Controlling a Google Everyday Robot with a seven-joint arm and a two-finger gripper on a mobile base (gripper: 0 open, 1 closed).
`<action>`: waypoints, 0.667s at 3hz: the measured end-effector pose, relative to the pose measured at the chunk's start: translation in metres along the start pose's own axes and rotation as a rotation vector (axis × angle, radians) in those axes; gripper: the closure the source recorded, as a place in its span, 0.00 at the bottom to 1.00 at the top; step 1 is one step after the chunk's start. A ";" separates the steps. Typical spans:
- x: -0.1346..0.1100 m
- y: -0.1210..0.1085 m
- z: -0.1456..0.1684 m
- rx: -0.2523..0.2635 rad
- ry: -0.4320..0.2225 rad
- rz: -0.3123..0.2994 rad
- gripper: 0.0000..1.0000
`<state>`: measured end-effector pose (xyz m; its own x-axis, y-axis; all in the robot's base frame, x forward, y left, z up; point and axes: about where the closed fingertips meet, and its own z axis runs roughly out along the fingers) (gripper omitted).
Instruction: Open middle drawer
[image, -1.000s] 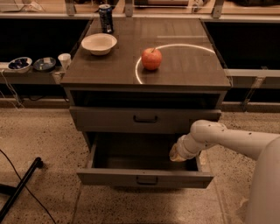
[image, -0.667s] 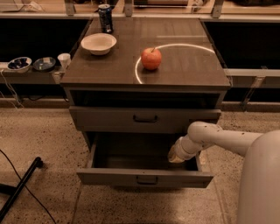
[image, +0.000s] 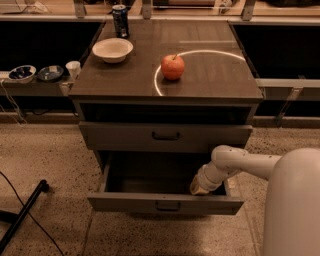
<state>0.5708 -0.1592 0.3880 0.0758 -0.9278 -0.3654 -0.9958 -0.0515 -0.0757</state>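
Evidently the middle drawer (image: 130, 204) stands pulled well out of the cabinet (image: 165, 85), its grey interior exposed below the upper drawer (image: 120, 136). The gripper (image: 199, 189) sits inside the open drawer at its right end, just behind the front panel; whether it is released or clenched cannot be told. By this judgement the opening is essentially done; only withdrawing the arm remains.

On the cabinet top (image: 215, 80) the apple (image: 172, 66) sits near the middle, with the bowl (image: 113, 49) to its far left and the can (image: 120, 20) behind the bowl. Below the upper drawer (image: 125, 136), the middle drawer (image: 125, 202) stands pulled out towards the near side, with the gripper (image: 200, 188) inside at its right end
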 end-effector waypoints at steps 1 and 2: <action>-0.003 0.026 0.008 -0.058 -0.005 -0.006 1.00; -0.014 0.048 0.009 -0.117 -0.026 -0.031 1.00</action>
<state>0.5228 -0.1454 0.3811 0.1067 -0.9151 -0.3887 -0.9920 -0.1246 0.0209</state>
